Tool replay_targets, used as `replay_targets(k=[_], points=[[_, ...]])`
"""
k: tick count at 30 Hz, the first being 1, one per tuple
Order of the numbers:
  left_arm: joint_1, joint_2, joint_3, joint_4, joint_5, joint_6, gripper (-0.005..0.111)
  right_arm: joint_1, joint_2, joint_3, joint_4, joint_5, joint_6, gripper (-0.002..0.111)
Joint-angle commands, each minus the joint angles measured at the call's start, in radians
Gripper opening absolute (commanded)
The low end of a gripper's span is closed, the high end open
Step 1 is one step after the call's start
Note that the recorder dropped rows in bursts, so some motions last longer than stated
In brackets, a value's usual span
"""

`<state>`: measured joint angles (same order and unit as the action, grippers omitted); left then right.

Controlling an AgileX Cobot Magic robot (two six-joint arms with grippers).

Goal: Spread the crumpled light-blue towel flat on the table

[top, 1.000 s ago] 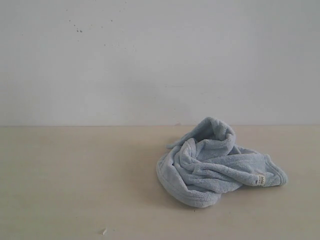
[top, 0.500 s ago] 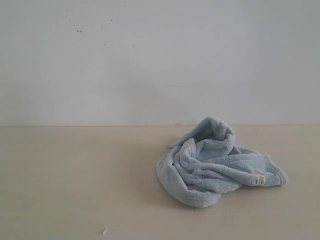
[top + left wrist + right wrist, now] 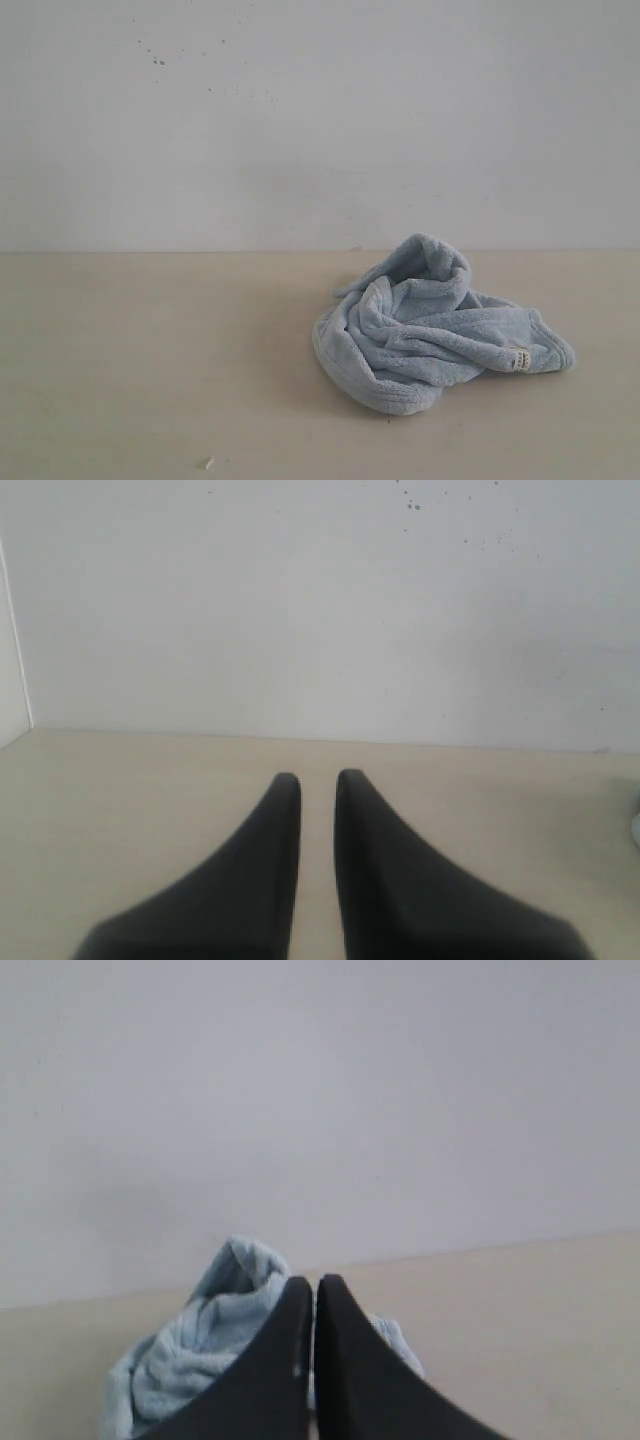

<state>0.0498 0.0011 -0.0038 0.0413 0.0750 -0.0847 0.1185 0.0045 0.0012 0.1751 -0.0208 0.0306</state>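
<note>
The towel [image 3: 440,325] sits in a crumpled heap on the tabletop [image 3: 150,360], right of the middle and not far from the white wall [image 3: 320,120]. Its small white label [image 3: 520,360] shows on the flap that sticks out to the right. The left hand [image 3: 318,780] hangs over bare tabletop, its two dark fingers slightly parted with nothing between them. The right hand [image 3: 315,1285] has its fingers pressed together, empty, and points at the heap lying beyond its tips.
</note>
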Motion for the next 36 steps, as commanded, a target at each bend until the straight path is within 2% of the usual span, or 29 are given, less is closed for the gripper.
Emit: replay_targets(k=[1, 8, 13, 18, 22, 29, 36], points=[[0.003, -0.001, 0.004, -0.008, 0.001, 0.003, 0.013, 0.001, -0.005, -0.001, 0.019, -0.088, 0.145, 0.001], [0.003, -0.001, 0.004, -0.008, 0.001, 0.003, 0.013, 0.001, -0.005, -0.001, 0.02, -0.089, 0.454, 0.001], [0.003, -0.001, 0.004, -0.008, 0.001, 0.003, 0.013, 0.001, -0.005, -0.001, 0.02, -0.109, 0.597, 0.001], [0.003, -0.001, 0.004, -0.008, 0.001, 0.003, 0.013, 0.006, -0.005, -0.076, -0.028, -0.086, 0.602, 0.001], [0.003, -0.001, 0.004, -0.008, 0.001, 0.003, 0.013, 0.057, 0.087, -0.211, -0.157, 0.058, 0.525, 0.001], [0.003, -0.001, 0.004, -0.008, 0.001, 0.003, 0.013, 0.215, 0.535, -0.486, -0.175, 0.286, 0.023, 0.001], [0.003, -0.001, 0.004, -0.008, 0.001, 0.003, 0.013, 0.239, 1.088, -0.664, -0.239, 0.236, -0.124, 0.001]])
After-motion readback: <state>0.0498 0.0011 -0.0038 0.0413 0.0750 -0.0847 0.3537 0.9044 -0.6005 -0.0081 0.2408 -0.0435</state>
